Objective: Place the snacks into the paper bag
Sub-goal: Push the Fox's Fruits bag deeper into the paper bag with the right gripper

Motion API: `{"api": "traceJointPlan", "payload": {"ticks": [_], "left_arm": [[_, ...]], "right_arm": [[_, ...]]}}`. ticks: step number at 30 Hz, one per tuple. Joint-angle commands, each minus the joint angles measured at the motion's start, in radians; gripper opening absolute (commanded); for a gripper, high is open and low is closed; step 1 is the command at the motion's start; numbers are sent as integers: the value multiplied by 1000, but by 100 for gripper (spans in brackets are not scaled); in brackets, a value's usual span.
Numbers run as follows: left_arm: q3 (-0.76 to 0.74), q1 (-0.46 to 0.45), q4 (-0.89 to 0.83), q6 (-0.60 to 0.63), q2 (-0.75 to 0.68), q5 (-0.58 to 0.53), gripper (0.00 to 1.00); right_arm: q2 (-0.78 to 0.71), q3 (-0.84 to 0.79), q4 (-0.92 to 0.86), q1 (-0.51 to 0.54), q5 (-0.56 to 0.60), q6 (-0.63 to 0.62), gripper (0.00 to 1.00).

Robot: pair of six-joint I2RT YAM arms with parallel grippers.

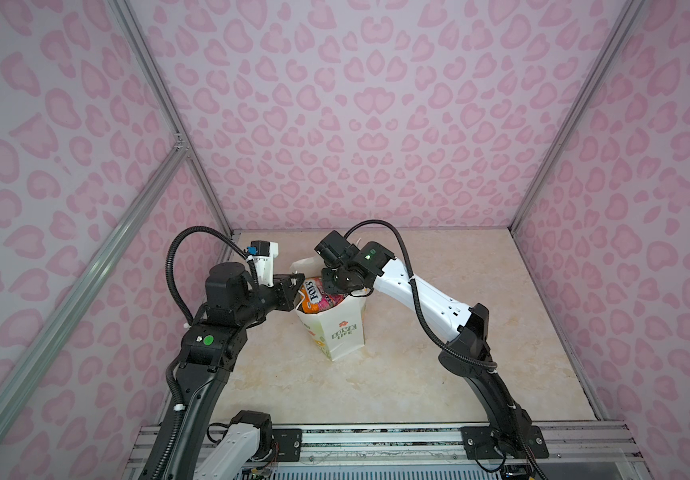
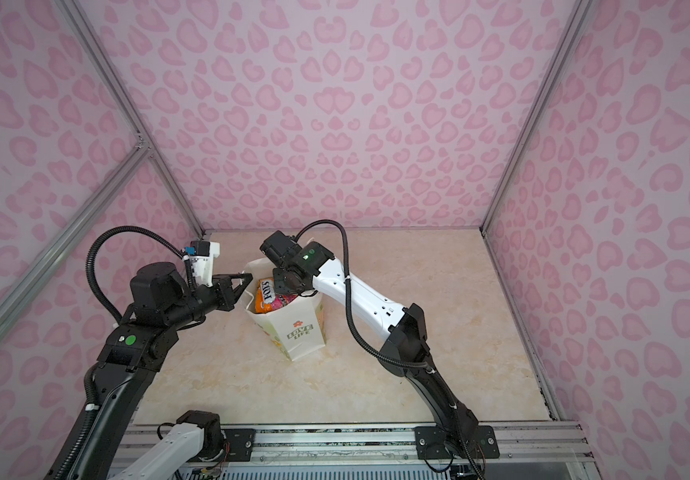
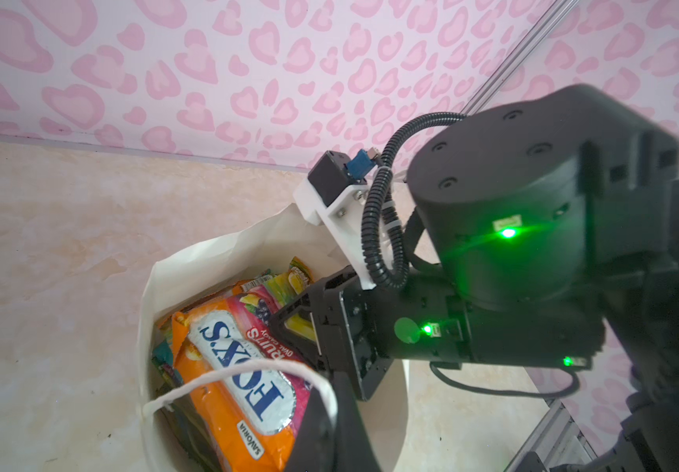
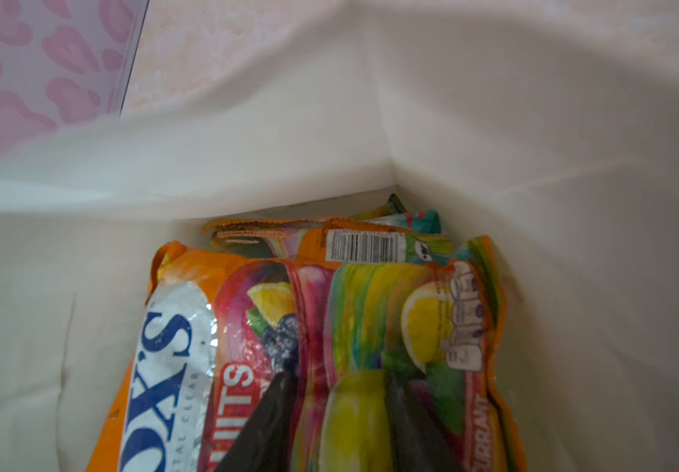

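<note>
The white paper bag stands upright mid-table with its mouth open. Several snacks lie inside, an orange FOX'S pouch on top, a green-yellow pouch beside it and a teal one behind. My left gripper is at the bag's left rim, shut on the twisted white handle. My right gripper reaches down into the bag's mouth, its fingers apart astride a yellow-green fold of the pouch.
The beige marble table is walled in by pink patterned panels on three sides. An aluminium rail carrying the arm bases runs along the front edge. A white arm segment lies at the front left.
</note>
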Motion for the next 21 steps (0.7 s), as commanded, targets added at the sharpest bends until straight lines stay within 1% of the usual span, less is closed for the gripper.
{"api": "traceJointPlan", "payload": {"ticks": [1, 3, 5, 9, 11, 13, 15, 18, 21], "left_arm": [[7, 1, 10, 14, 2, 5, 3], [8, 1, 10, 14, 4, 6, 3], [6, 2, 11, 11, 6, 5, 3], [5, 1, 12, 13, 7, -3, 3], [3, 0, 13, 16, 8, -10, 3], [1, 1, 14, 16, 10, -18, 3], [0, 0, 13, 18, 11, -24, 4], [-3, 1, 16, 19, 8, -33, 4], [-8, 1, 21, 20, 8, -37, 4]], "right_arm": [[32, 74, -89, 6, -56, -5, 44], [17, 133, -81, 13, -56, -37, 47], [-20, 141, -45, 20, -63, -70, 51], [-154, 79, 51, 26, -69, -122, 67], [-217, 44, 86, 24, -63, -143, 73], [-270, 25, 97, 26, -37, -159, 77], [-311, 15, 81, 24, 17, -175, 80], [-348, -13, 32, 3, 108, -164, 82], [-364, -50, -1, -15, 164, -150, 83]]}}
